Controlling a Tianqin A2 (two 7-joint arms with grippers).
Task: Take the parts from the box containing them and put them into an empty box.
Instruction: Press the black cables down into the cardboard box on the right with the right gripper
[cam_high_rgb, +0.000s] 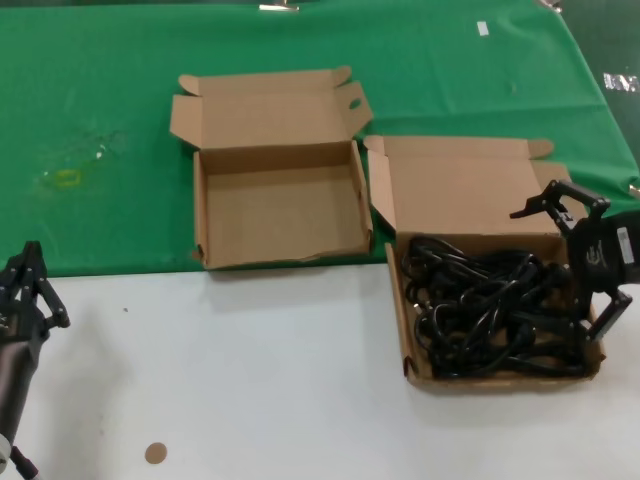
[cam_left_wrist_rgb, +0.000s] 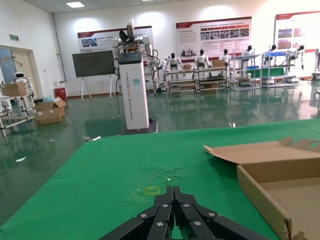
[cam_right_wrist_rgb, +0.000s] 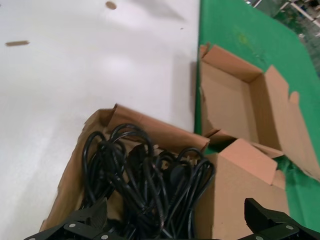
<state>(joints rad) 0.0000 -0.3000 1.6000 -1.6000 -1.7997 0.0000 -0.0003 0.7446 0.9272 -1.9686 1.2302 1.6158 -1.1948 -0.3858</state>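
cables (cam_high_rgb: 490, 310) tangled in right box (cam_high_rgb: 470, 190); left box (cam_high_rgb: 275, 215) bare inside. right claw (cam_high_rgb: 580, 260) spread wide over cables, left claw (cam_high_rgb: 25, 290) closed at table (cam_high_rgb: 250, 380) edge.

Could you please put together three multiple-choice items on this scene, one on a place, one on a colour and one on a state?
1. Where are the cables?
A. In the box nearer the right arm
B. In the box on the green cloth
C. Loose on the white table

2. What colour is the cloth under the empty box?
A. Blue
B. Green
C. Red

3. How is the right end effector?
A. Shut on a cable
B. Shut, away from the boxes
C. Open over the cable box

Answers:
1 A: the black coils fill the cable box on the robot's right.
2 B: green shows all round the empty box.
3 C: its fingers stand spread above the box's right edge, holding nothing; the left end effector waits at the table's left side.
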